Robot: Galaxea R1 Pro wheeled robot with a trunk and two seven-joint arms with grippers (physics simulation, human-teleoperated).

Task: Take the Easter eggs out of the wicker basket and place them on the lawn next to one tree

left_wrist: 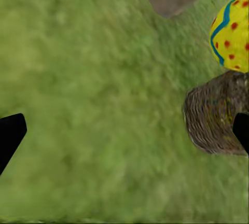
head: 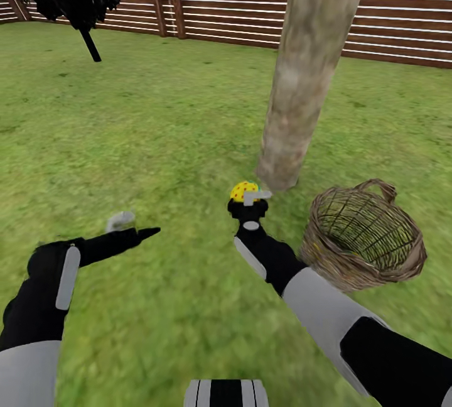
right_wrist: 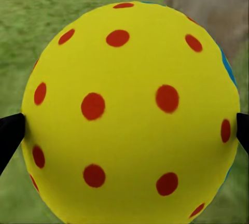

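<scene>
Between the right jaws [head: 249, 196] sits 1 Easter egg [right_wrist: 129, 112].

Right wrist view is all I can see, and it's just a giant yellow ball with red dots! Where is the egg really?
Observer: The Easter egg sits in the right gripper, low by the foot of the tree.
Operator: Where's the basket?
Observer: The wicker basket stands on the lawn beside the right arm, close to the same trunk.
Operator: Any eggs left in it?
Observer: From the head view I see only woven twigs inside, though its near wall hides part of the bottom.
Operator: What's the other hand doing?
Observer: The left gripper is open over bare grass, holding nothing.
</scene>
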